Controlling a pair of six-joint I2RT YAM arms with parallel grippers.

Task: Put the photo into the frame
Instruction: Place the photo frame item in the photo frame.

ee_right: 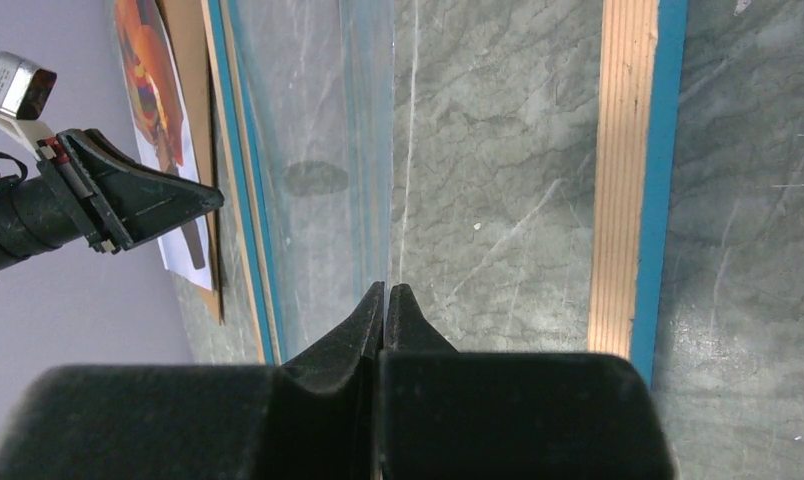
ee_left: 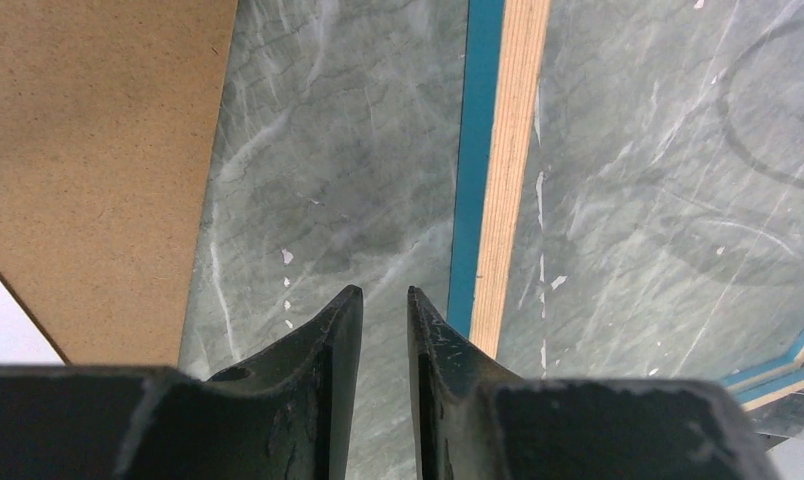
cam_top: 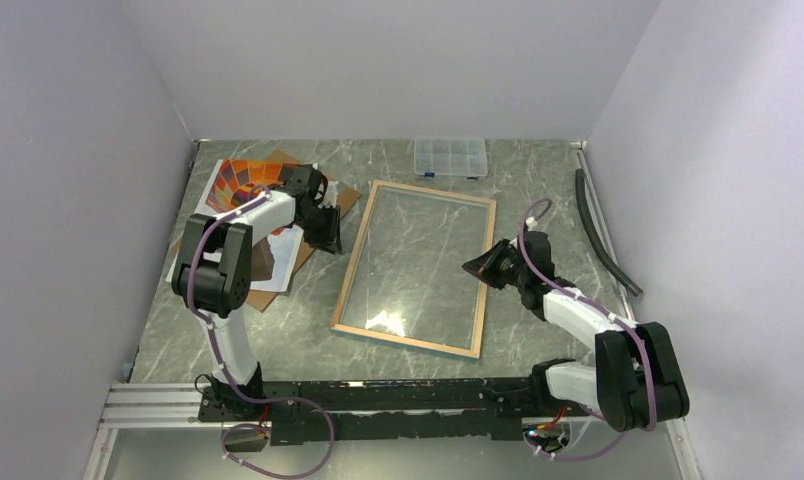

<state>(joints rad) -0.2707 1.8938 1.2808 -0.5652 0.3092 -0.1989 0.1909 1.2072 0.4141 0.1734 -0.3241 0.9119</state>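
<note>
The frame [cam_top: 408, 340] lies flat mid-table with its tan wood side up and a clear pane inside. Its blue and wood edge [ee_left: 503, 180] shows in the left wrist view, and its right rail [ee_right: 623, 180] in the right wrist view. The photo [cam_top: 240, 185] of the orange-red balloon rests on a brown backing board [cam_top: 343, 195] at the back left, partly hidden under my left arm. My left gripper [cam_top: 330, 240] hovers over bare table between board and frame, its jaws [ee_left: 385, 292] narrowly open and empty. My right gripper [cam_top: 473, 267] is shut [ee_right: 388, 287] on the pane's raised edge by the frame's right rail.
A small clear compartment box [cam_top: 450, 158] stands at the back, beyond the frame. A black hose [cam_top: 603, 230] runs along the right wall. Walls close in the table on the left, back and right. The backing board [ee_left: 88, 150] lies just left of my left fingers.
</note>
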